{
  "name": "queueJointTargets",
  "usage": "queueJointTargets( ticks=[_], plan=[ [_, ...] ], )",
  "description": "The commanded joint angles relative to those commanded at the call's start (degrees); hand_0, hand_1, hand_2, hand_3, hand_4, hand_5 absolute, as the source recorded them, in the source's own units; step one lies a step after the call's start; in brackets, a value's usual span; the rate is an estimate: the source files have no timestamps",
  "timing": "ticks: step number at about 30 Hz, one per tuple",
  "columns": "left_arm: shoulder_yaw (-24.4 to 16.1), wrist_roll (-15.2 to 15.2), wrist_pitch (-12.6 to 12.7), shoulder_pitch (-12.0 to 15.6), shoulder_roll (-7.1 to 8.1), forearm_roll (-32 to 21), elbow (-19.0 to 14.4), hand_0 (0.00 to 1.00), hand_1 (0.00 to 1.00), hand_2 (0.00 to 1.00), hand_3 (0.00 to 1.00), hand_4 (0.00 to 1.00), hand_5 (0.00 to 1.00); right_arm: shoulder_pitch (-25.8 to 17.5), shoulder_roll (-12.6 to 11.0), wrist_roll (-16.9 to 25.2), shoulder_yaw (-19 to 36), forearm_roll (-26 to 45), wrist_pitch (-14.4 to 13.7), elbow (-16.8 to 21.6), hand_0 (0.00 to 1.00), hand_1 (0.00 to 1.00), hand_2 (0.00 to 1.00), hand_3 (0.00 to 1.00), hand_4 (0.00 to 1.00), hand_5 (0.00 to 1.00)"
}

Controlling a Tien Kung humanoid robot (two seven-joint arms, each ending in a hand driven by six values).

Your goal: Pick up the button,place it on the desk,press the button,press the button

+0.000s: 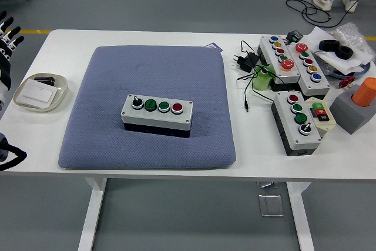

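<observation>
The button box (157, 114), with a black knob, two green buttons and a red one on top, sits near the middle of the blue pad (150, 107) on the white table (247, 157). The left hand (6, 48) is at the far left edge with its fingers spread, holding nothing, beside a small tray (40, 93). More button boxes (295, 121) lie at the right.
</observation>
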Motion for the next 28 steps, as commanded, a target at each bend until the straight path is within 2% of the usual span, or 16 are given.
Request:
queueJointTargets(
  ticks=[14, 18, 25, 28],
  plan=[
    [-0.22, 2.24, -2.36, 0.34, -0.02, 0.19, 0.87, 0.810, 0.876, 0.929, 0.913, 0.887, 0.998, 0.11, 0.06, 0.03, 0.09, -0.05, -0.03, 0.00, 0.682, 0.637, 0.663, 0.596, 0.305, 0.090],
    [-0.17, 4.05, -4.83, 0.52, -0.13, 1.30, 1.10, 0.801, 0.867, 0.931, 0.914, 0.878, 0.998, 0.19, 0.05, 0.11, 0.09, 0.11, -0.01, 0.00, 0.683, 0.637, 0.664, 0.596, 0.305, 0.090],
    [-0.85, 6.20, -7.02, 1.51, -0.47, 2.14, 0.81, 0.801, 0.867, 0.929, 0.915, 0.858, 0.998, 0.47, -0.03, -0.28, 0.91, -1.30, -0.07, 0.00, 0.683, 0.637, 0.664, 0.596, 0.305, 0.091],
    [-1.39, 7.47, -9.22, 2.20, -0.14, 2.97, 0.06, 0.801, 0.867, 0.929, 0.915, 0.858, 0.998, 0.57, -0.18, -0.10, 0.85, -0.83, -0.09, 0.00, 0.683, 0.637, 0.664, 0.596, 0.305, 0.091]
  ],
)
